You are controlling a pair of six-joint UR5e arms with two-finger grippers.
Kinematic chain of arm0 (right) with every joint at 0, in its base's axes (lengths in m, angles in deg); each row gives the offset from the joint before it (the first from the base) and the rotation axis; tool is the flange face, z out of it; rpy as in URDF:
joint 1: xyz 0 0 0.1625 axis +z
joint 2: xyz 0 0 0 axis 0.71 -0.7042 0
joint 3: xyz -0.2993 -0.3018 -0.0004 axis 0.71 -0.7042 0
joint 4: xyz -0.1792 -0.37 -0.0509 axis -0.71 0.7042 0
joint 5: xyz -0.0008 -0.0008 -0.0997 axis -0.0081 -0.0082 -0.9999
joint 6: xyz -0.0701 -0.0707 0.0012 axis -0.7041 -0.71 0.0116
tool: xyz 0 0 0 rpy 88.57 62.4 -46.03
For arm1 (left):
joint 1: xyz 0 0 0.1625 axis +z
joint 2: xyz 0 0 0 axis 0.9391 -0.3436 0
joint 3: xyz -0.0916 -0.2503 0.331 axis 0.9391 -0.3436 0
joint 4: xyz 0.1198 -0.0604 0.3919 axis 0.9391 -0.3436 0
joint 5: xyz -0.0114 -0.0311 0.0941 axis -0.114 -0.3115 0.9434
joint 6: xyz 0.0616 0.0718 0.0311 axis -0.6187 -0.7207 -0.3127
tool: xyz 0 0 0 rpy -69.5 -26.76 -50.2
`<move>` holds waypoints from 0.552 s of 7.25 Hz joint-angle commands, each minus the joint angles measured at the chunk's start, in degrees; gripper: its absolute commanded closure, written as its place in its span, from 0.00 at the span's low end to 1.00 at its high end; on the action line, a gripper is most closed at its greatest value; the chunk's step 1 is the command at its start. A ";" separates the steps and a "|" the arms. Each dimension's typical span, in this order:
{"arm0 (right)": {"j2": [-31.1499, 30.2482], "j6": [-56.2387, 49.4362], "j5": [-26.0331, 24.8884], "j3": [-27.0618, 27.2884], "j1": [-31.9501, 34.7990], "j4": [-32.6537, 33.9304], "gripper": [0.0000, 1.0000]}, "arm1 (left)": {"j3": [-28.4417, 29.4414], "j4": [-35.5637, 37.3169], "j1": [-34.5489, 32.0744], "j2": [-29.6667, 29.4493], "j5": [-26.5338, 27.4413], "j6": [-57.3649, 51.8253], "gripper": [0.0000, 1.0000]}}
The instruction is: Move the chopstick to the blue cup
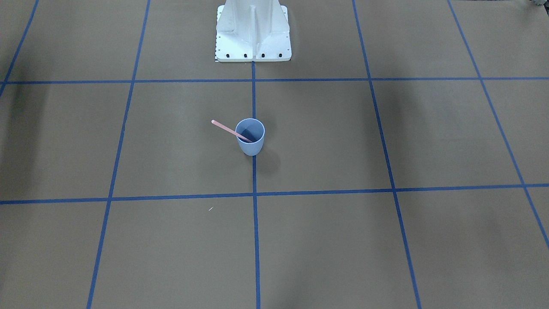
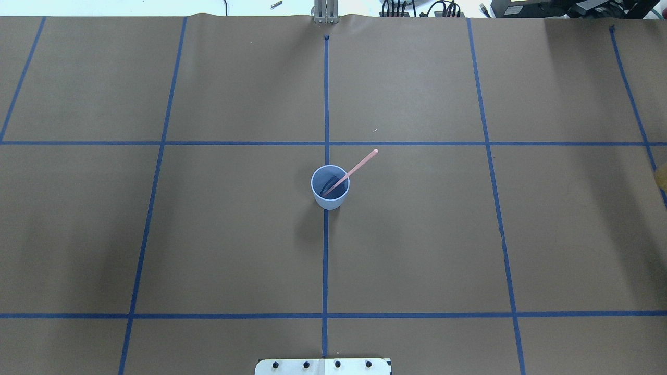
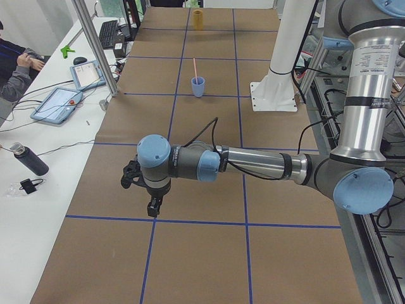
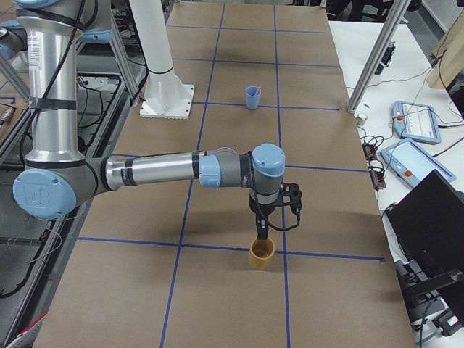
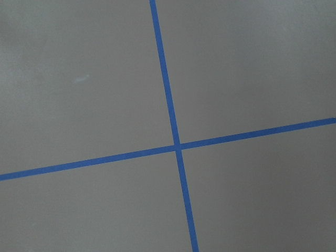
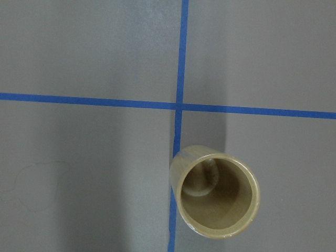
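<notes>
I see the chopstick (image 2: 354, 172) leaning in the blue cup (image 2: 329, 202), its lower end inside and its rounded top over the rim toward my right arm's side. The cup stands upright on the table's (image 2: 208, 234) centre tape line (image 2: 325, 260). Well apart from it, the left end effector (image 3: 150, 206) hangs over bare paper, and the right end effector (image 4: 262, 233) hangs just above a tan cup (image 4: 262, 253). I cannot tell whether either is spread or pressed together.

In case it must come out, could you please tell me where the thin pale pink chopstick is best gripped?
I would take the thin pale pink chopstick on its free upper length, near the rounded end, from above, closing across it. Its lower end sits inside the pale blue plastic cup, and it leans over the rim toward the robot's right.
</notes>
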 commanded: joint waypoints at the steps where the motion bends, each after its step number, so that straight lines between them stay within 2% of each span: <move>1: 0.00 0.00 0.04 0.02 0.00 0.00 0.00 | 0.00 -0.09 0.02 0.00 0.00 0.00 0.02; 4: 0.00 0.00 0.04 0.02 0.00 0.00 0.00 | -0.26 0.00 0.02 0.00 -0.27 -0.09 0.02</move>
